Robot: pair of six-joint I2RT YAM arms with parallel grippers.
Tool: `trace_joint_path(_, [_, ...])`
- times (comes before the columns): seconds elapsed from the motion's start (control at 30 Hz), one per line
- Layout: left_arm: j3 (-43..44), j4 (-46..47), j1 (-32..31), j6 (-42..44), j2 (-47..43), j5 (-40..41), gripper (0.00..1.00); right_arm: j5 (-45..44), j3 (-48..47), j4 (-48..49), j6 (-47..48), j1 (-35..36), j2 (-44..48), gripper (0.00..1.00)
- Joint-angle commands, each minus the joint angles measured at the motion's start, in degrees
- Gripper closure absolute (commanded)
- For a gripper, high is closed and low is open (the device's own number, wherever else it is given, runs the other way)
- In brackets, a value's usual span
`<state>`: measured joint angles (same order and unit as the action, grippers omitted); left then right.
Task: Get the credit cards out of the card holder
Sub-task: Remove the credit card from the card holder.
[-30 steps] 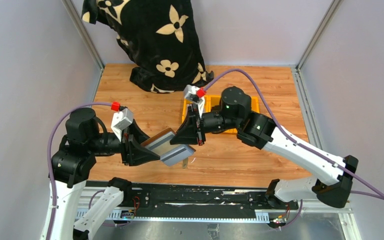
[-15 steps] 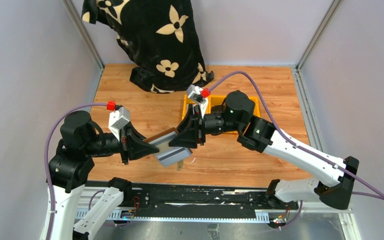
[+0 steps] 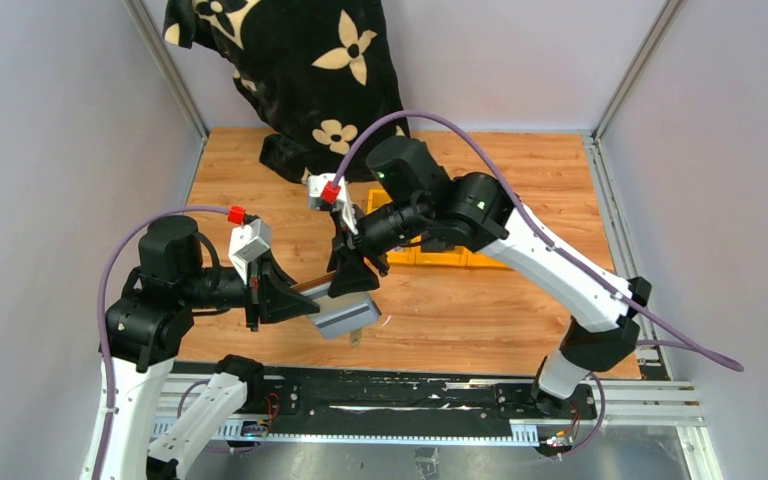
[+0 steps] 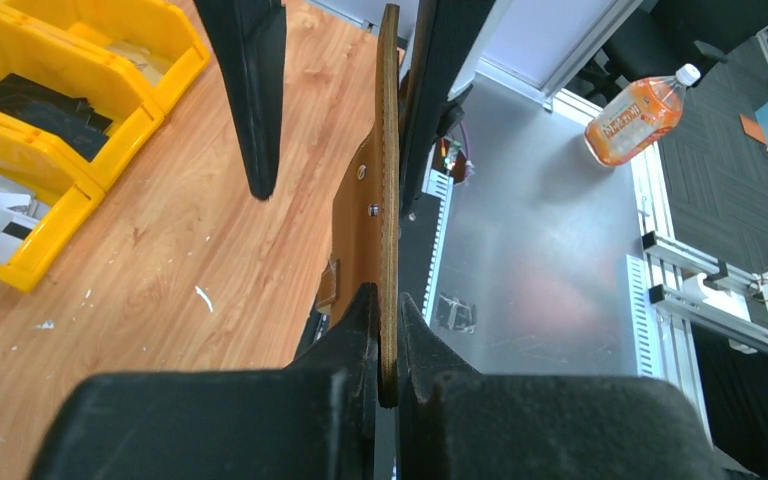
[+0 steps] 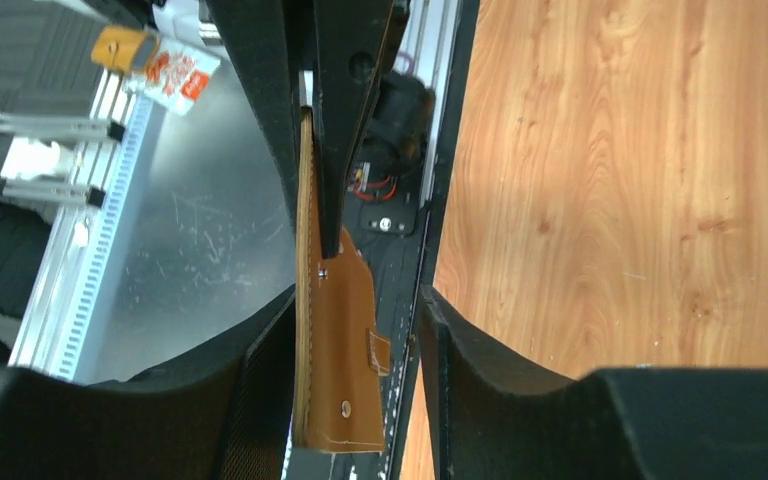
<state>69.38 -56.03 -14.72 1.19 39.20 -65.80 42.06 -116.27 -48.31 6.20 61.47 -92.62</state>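
The brown card holder (image 3: 312, 287) hangs in the air above the table's near edge, a silvery-grey inner sleeve (image 3: 346, 318) drooping from it. My left gripper (image 3: 295, 300) is shut on its edge. In the left wrist view the card holder (image 4: 388, 200) stands edge-on, pinched in the left gripper (image 4: 388, 305). My right gripper (image 3: 353, 278) is open and straddles the holder from above. In the right wrist view the card holder (image 5: 345, 340), its tab showing, lies against one finger of the right gripper (image 5: 358, 300) and clear of the other. I cannot make out the credit cards in the holder.
Yellow bins (image 3: 430, 256) sit mid-table, partly under the right arm; in the left wrist view these bins (image 4: 65, 150) hold black pieces and pale flat pieces. A black flowered cloth (image 3: 300, 80) lies at the back. The metal frame rail (image 3: 360, 400) runs below the holder.
The left gripper has shut on the card holder. The right gripper, earlier shut on it, has opened, and the right arm has swung leftward.
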Motion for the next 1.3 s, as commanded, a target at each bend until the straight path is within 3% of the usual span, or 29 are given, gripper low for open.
trace_joint_path(0.0, [0.2,-0.5,-0.2,1.7,0.0,-1.7,1.00,-0.3,-7.1,-15.3,8.4,2.6,-3.6,0.52])
trace_joint_path(0.07, [0.2,-0.5,-0.2,1.9,-0.1,-1.7,1.00,-0.8,-8.8,-15.7,8.6,3.0,-4.6,0.59])
trace_joint_path(0.17, [0.1,-0.6,-0.2,2.2,-0.4,-1.0,1.00,-1.3,-10.7,-15.0,7.7,3.2,-5.5,0.90])
trace_joint_path(0.2, [0.2,-0.6,-0.2,2.3,-0.5,-0.3,0.90,-1.8,-10.7,-13.6,7.1,3.1,-5.2,0.98])
trace_joint_path(0.23, [0.2,-0.7,-0.2,2.5,-0.7,0.5,0.78,-2.8,-10.0,-11.5,6.1,3.1,-4.8,1.00])
trace_joint_path(0.33, [0.5,-0.8,-0.2,3.1,-1.6,3.1,0.58,-5.5,-0.6,1.0,1.1,2.8,1.7,1.00])
trace_joint_path(0.4, [0.8,-0.8,-0.2,3.1,-2.1,4.8,0.56,-6.1,8.9,13.0,-3.4,2.5,8.0,1.00])
trace_joint_path(0.53, [1.6,0.7,-0.2,2.1,-3.3,7.6,0.64,-7.9,29.0,40.2,-15.0,2.2,19.3,1.00])
trace_joint_path(0.7, [-1.8,12.7,-0.2,-8.2,-7.2,9.3,0.74,-9.2,43.0,58.7,-25.8,2.4,24.4,1.00])
trace_joint_path(0.83, [-5.6,22.6,-0.2,-18.3,-9.1,4.4,0.69,-10.6,46.6,63.4,-29.1,3.3,23.9,1.00])
trace_joint_path(0.93, [-6.2,23.4,-0.2,-20.0,-8.9,1.9,0.66,-11.8,48.2,67.2,-31.2,4.0,23.3,1.00])
trace_joint_path(1.13, [-3.4,16.6,-0.2,-14.0,-8.0,4.1,0.95,-12.3,50.0,71.1,-32.5,5.0,23.0,0.99])
trace_joint_path(1.2, [-1.8,13.4,-0.2,-10.5,-7.1,5.4,1.00,-10.2,49.3,69.4,-31.7,5.1,22.9,0.87])
trace_joint_path(1.27, [-0.3,9.6,-0.2,-7.5,-6.0,5.2,1.00,-6.4,46.4,62.3,-28.3,5.1,22.7,0.67])
